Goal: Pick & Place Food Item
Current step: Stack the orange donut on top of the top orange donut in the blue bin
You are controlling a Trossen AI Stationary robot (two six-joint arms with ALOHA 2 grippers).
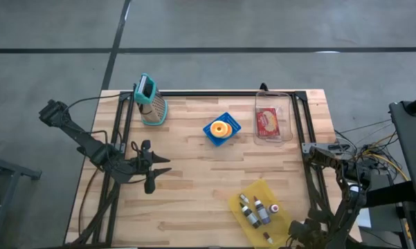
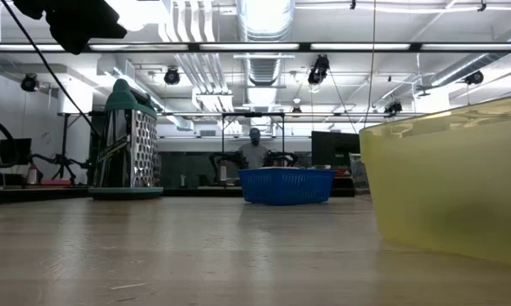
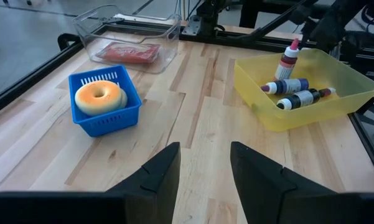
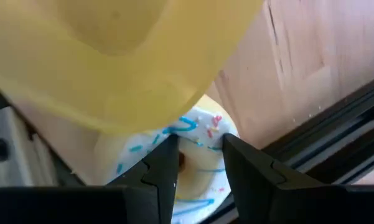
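Note:
A white-iced doughnut with blue sprinkles (image 4: pixel 199 140) shows only in the right wrist view, between the yellow bin (image 4: pixel 112 62) and the table's dark frame rail. My right gripper (image 4: pixel 200 155) is at the table's near right corner (image 1: pixel 304 229), part open around this doughnut, and my arm hides the doughnut in the high view. My left gripper (image 1: pixel 167 166) is open and empty over the table's left part, pointing right (image 3: pixel 204 162). A plain orange doughnut (image 1: pixel 221 128) lies in a small blue basket (image 3: pixel 87 127). My right gripper has the iced doughnut's ring (image 4: pixel 202 127) between its two fingers, with the hole (image 4: pixel 183 160) right beside one finger. The doughnut reaches back between the fingers. What it rests on is hidden by the fingers and the bin.
The yellow bin (image 1: pixel 243 196) holds several small bottles (image 1: pixel 256 211) at the near right. A clear container (image 1: pixel 284 111) with a red packet stands at the far right. A teal-framed grater (image 1: pixel 151 100) stands at the far left. Bare wood lies in the middle.

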